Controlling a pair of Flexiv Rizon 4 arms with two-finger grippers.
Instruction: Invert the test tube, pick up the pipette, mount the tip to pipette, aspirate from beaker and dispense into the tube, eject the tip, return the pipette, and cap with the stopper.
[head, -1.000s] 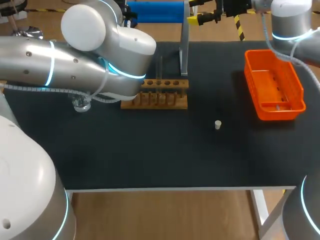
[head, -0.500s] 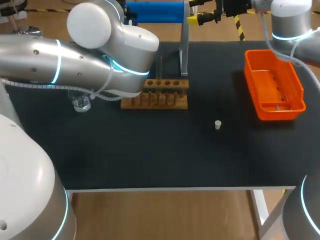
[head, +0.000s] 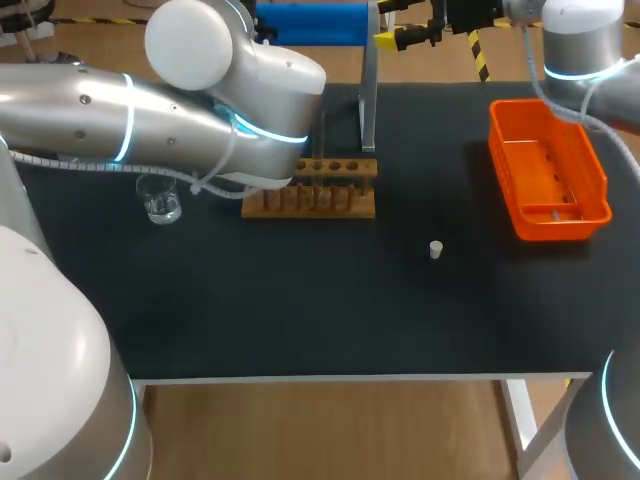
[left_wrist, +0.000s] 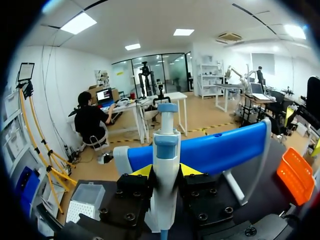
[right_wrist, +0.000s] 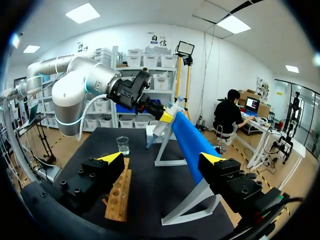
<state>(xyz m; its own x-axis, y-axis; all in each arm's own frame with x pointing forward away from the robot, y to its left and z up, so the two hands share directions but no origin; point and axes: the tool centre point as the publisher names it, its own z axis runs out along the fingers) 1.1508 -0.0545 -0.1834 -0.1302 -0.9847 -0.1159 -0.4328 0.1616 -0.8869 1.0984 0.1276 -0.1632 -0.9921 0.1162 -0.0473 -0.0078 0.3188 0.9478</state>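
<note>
My left gripper (left_wrist: 165, 171) is shut on the white and blue pipette (left_wrist: 164, 175), which stands upright between its yellow tips in front of the blue-topped pipette stand (left_wrist: 210, 150). In the right wrist view the pipette (right_wrist: 155, 132) hangs from that gripper above the table's far end. The wooden tube rack (head: 312, 188) sits mid-table, with a thin clear tube (head: 322, 135) rising from it. The glass beaker (head: 160, 205) stands to the rack's left. The small white stopper (head: 436, 249) lies alone toward the right. My right gripper (right_wrist: 161, 160) is open and empty at the far edge.
An orange basket (head: 548, 170) sits at the right side of the table. The stand's grey upright (head: 370, 90) rises behind the rack. A white tip box (left_wrist: 86, 200) stands beside my left gripper. My left arm (head: 150, 110) spans the table's far left.
My left arm has shifted to the right with the pipette, uncovering more of the beaker. The right arm has not moved.
</note>
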